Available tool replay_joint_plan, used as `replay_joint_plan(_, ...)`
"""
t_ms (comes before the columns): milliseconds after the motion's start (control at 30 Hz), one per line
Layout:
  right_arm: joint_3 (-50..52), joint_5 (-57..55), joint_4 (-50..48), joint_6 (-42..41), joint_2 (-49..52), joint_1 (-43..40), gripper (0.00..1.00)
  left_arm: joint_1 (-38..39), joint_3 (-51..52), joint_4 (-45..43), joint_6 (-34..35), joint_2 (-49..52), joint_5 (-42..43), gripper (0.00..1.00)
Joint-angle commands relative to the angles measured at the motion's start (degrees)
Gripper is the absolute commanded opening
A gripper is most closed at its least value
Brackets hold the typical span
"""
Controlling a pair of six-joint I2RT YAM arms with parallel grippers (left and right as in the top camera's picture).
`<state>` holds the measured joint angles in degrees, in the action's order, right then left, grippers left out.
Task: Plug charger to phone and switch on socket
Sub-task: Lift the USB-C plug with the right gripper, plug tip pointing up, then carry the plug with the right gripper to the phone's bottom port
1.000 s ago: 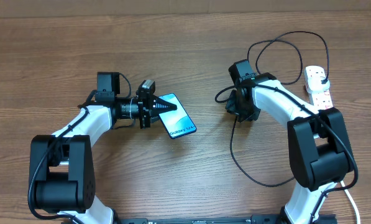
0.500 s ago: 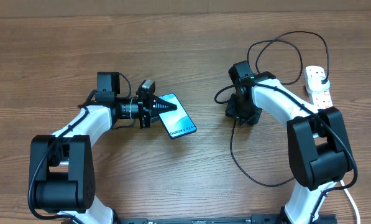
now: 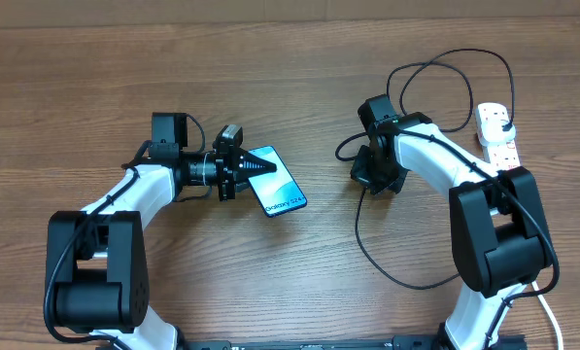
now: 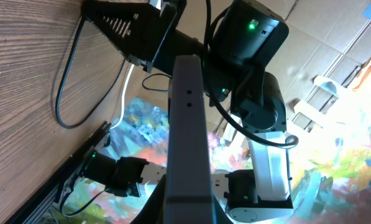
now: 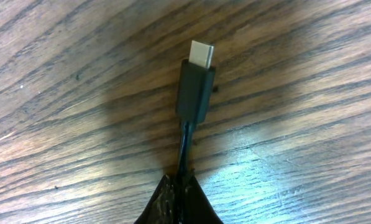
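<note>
The phone [image 3: 275, 185] has a lit blue-teal screen and sits tilted left of centre. My left gripper [image 3: 251, 168] is shut on its upper left end. In the left wrist view the phone's dark edge [image 4: 188, 124] runs up from between the fingers. The charger is a thin black cable [image 3: 372, 248] looping across the right side up to a black plug in the socket [image 3: 496, 134], a white strip at the far right. My right gripper [image 3: 369, 175] is shut on the cable just behind its connector tip [image 5: 196, 81], which points away just above the wood.
The wooden table [image 3: 173, 68] carries nothing else. The charger's loops [image 3: 445, 73] lie behind and in front of the right arm. Both arm bases stand at the near edge. A thick white cord [image 3: 552, 316] runs off the socket at the lower right.
My right gripper has shifted slightly toward the near edge with the cable, and the cable loop in front of it has moved a little. The left gripper and phone have not moved.
</note>
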<state>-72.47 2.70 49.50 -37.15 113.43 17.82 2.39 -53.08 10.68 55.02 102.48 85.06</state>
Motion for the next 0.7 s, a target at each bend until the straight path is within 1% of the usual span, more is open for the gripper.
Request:
replay_joint_plan(0, 4.1, 6.6, -0.2, 4.5, 6.2, 0.6, 0.04, -0.2, -0.4, -0.2, -1.3, 0.4, 2.0, 0.05)
replay_joint_plan(100, 3.5, 7.2, 0.7, 7.5, 4.6, 0.6, 0.04, -0.2, -0.4, -0.2, -1.3, 0.4, 2.0, 0.05)
replay_joint_plan(167, 3.0, 8.2, 1.7, 9.3, 2.0, 0.6, 0.04, -0.2, -0.4, -0.2, -1.3, 0.4, 2.0, 0.08)
replay_joint_plan(267, 3.0, 12.6, 2.5, 13.1, -4.4, 0.6, 0.04, -0.2, -0.4, -0.2, -1.3, 0.4, 2.0, 0.08)
replay_joint_plan(333, 3.0, 15.3, 3.6, 15.5, -9.4, 0.6, 0.04, -0.1, -0.4, -0.2, -1.6, 0.4, 2.0, 0.04)
replay_joint_plan(400, 3.0, 16.8, 5.3, 17.0, -15.1, 0.6, 0.04, -0.1, -0.4, -0.6, -3.1, 0.4, 1.6, 0.04)
replay_joint_plan(433, 3.0, 17.9, 7.5, 18.1, -20.0, 0.6, 0.04, -0.1, -0.4, -1.7, -5.2, 0.4, 1.7, 0.04)
replay_joint_plan(467, 3.0, 18.4, 9.0, 18.4, -22.7, 0.6, 0.04, -0.1, -0.4, -2.3, -5.8, 0.4, 2.1, 0.04)
replay_joint_plan(600, 3.1, 20.9, 14.7, 22.1, -31.8, 1.8, 0.04, -0.1, -0.4, -8.5, -5.7, 0.4, 5.4, 0.04)
replay_joint_plan(667, 3.7, 24.3, 16.6, 24.6, -36.7, 3.5, 0.04, 0.0, -0.4, -12.2, -4.1, 0.4, 5.6, 0.04)
